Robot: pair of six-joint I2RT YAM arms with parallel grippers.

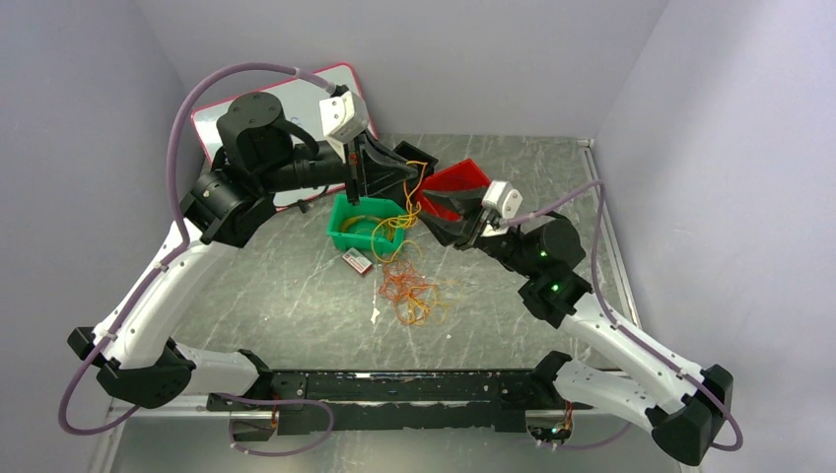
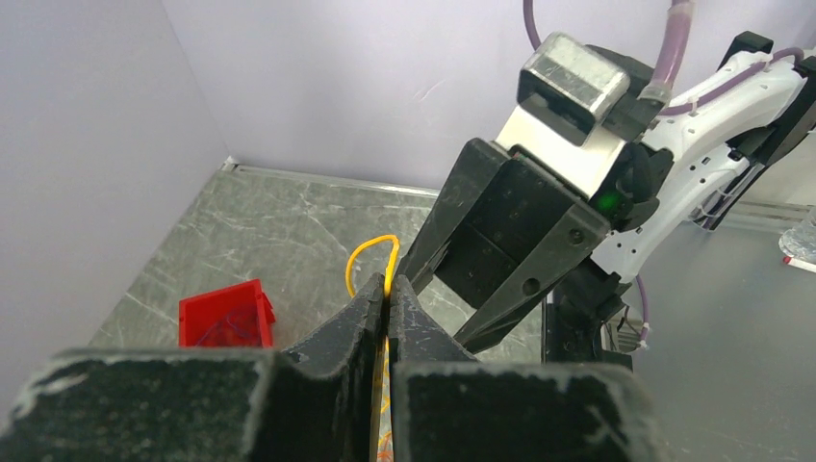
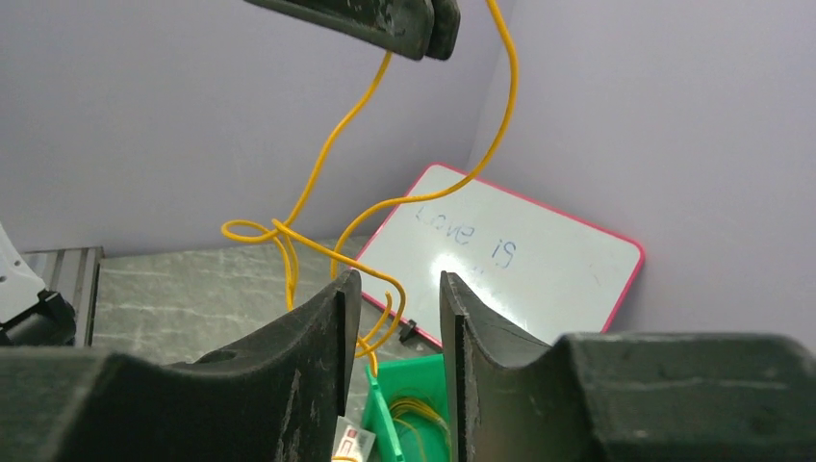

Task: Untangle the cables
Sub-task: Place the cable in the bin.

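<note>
While left gripper (image 2: 387, 289) clamps yellow cable (image 2: 369, 248) above table (image 1: 276, 296), right gripper (image 3: 395, 294) faces it, jaws part-open, nothing gripped; yellow loop possibly between them. Strand hangs toward green bin (image 1: 345, 229). Orange cables (image 1: 409, 291) heaped on table near bin.

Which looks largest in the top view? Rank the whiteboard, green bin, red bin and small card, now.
1. Pink-framed whiteboard, though partly hidden.
2. Green plastic bin and red plastic bin: alike, both partly covered, so unranked.
3. Small red-and-white card.
</note>
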